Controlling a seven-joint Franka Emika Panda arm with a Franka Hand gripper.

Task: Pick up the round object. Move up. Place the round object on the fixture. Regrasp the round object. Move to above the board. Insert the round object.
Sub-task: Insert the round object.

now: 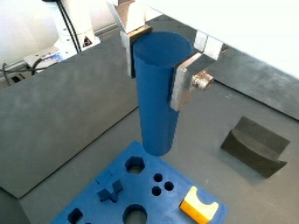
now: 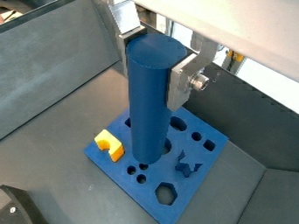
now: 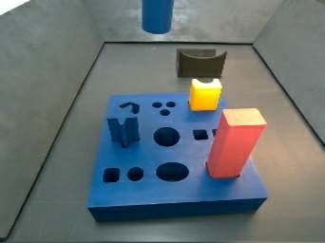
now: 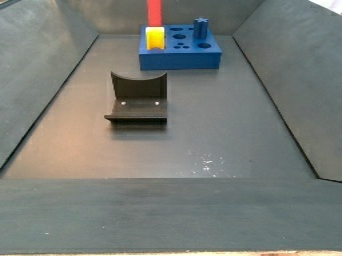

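End effector: I see my end effector (image 1: 156,63) high above the bin floor, its 2 silver fingers (image 1: 187,80) pinching the peg near its top end; both wrist views show this (image 2: 153,63).
Peg: the dark blue peg (image 1: 156,96) hangs upright between the fingers, also clear in the other wrist picture (image 2: 149,105). In a side view only its lower end (image 3: 155,15) shows at the top edge, well above everything else.
Board: the blue board (image 3: 140,190) lies flat on the floor, below the peg in both wrist views (image 1: 103,197) (image 2: 122,171). I can see round, square and small holes in its top.
Yellow cube: it (image 3: 204,93) sits on the board at the edge nearest the fixture.
Red block: it (image 3: 234,142) stands upright on the board, on the same side as the yellow cube.
Notched piece: a dark blue notched piece (image 3: 124,129) stands on the board across from the yellow cube.
Fixture: the dark fixture (image 4: 136,98) stands on the floor apart from the board, curved notch facing up, with nothing on it; it also shows in a wrist view (image 1: 257,146).
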